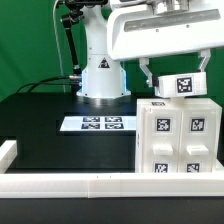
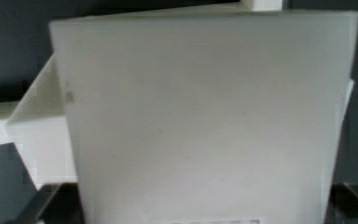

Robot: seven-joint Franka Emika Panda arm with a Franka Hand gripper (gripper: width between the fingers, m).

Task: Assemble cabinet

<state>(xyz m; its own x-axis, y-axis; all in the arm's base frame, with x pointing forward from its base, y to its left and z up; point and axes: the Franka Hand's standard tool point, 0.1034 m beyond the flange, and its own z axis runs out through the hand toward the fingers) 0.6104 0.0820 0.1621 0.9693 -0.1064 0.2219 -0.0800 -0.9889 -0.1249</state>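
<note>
The white cabinet (image 1: 175,135) stands upright at the front corner of the black tabletop (image 1: 50,120), on the exterior view's right. Its tall side goes up and its square tags face the front edge. It is smooth, blocky plastic. The pincer (image 1: 175,72) sits over its top with its fingers spread wide, one on each side of a small white tagged block. They squeeze it.

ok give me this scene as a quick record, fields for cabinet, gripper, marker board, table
cabinet: white, blocky, several square tags, standing on the table at the exterior view's right
gripper: directly over the cabinet's top; closed on a small white tagged block
wrist view: almost filled by a plain white panel, very close
marker board: flat on the table, to the exterior view's left of the cabinet
table: black top, white rail along the near edge
</note>
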